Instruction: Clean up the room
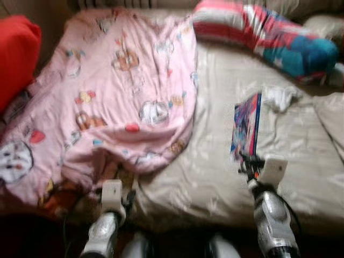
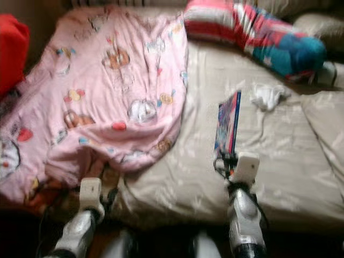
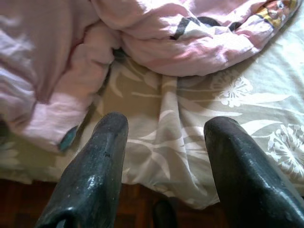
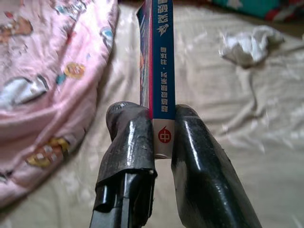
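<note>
We saw a pale pink blanket [image 1: 118,91] printed with small cartoon figures in orange, red, white and blue. The bed sheet [image 1: 215,177] beneath was beige with a white flower-and-leaf pattern. A pillow [image 1: 263,35] carried red, white and pink stripes, running into teal blue at one end. A cushion [image 1: 16,54] was plain red. The book [image 4: 160,61] had a blue spine with white characters and a red round mark on its white foot. A crumpled cloth [image 1: 280,98] was white.
</note>
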You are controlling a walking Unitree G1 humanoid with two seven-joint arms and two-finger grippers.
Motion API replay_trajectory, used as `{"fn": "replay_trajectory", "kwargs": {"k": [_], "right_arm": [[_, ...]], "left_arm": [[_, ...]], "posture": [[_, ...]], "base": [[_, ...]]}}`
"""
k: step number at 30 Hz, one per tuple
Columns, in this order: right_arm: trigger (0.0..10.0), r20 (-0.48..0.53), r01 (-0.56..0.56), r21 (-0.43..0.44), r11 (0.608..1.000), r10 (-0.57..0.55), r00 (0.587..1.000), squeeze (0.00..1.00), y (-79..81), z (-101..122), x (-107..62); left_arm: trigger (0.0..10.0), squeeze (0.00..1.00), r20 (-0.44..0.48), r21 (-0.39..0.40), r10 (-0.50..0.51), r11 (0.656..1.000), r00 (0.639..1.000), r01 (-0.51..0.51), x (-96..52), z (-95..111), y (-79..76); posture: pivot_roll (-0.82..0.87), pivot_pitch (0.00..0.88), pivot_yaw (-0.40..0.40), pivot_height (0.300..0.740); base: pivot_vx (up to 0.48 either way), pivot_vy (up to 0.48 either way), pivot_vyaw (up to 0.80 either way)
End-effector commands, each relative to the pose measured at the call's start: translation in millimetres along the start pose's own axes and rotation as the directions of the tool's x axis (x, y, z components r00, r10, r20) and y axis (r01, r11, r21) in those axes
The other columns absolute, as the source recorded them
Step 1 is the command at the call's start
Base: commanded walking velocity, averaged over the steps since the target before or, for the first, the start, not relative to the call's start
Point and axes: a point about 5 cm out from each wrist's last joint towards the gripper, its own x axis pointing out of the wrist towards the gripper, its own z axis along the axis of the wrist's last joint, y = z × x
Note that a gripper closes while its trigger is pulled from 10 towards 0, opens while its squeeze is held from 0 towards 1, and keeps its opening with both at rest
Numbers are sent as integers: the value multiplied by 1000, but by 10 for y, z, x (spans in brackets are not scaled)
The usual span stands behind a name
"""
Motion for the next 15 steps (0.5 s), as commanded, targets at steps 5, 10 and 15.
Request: {"fn": "replay_trajectory", "kwargs": {"k": [5, 10, 15], "right_arm": [[10000, -3, 12, 41, 999, -11, 1000, 0, -15, -11, -15], [10000, -33, 26, 41, 999, -25, 999, 0, -21, -66, -39], [10000, -40, 39, 52, 998, -37, 999, 0, -32, -74, -34]], "left_arm": [[10000, 0, -145, 2, 45, 999, 988, -45, -104, -286, 84], [10000, 0, -149, 12, 58, 998, 987, -57, -147, -358, 59], [10000, 0, -160, 9, 50, 999, 986, -50, -155, -385, 34]], "posture": [[-100, 127, -5, 740], [-104, 124, -6, 740], [-103, 125, -6, 740]], "base": [[0, 0, 0], [0, -259, 0], [0, -480, -509]]}}
